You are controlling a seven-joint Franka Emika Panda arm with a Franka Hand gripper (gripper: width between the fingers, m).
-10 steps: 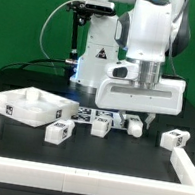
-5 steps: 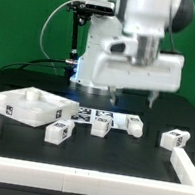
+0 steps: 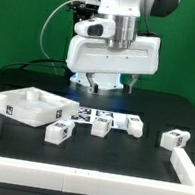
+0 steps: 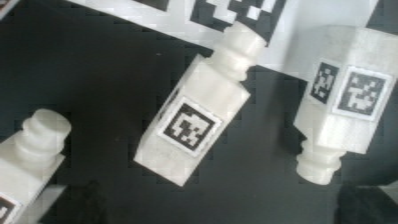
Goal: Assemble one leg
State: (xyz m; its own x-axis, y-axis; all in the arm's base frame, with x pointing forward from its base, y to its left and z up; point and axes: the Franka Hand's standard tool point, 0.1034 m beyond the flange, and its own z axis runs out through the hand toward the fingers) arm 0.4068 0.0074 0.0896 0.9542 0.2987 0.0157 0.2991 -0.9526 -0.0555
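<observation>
The fingers are raised well above the worktop. They stand apart and hold nothing. All parts lie below them. Well to the exterior view's left of the fingers lies the large white panel, flat on the worktop. The leftmost leg lies just beside the panel's near corner, below and to the left of the fingers. The marker board lies flat almost straight beneath the fingers. The second leg lies at its near edge, also almost straight beneath them. The third leg lies below and slightly to the exterior view's right of the fingers, at the end of the marker board. The rightmost leg lies well to the right of the fingers, apart from the other three. No leg touches the fingers. A white rail borders the worktop at the near side. The wrist view shows both fingertips at its bottom corners. It shows one tagged leg lying on the dark worktop, with two further legs either side, each apart from it. Which of the four these are cannot be told.
</observation>
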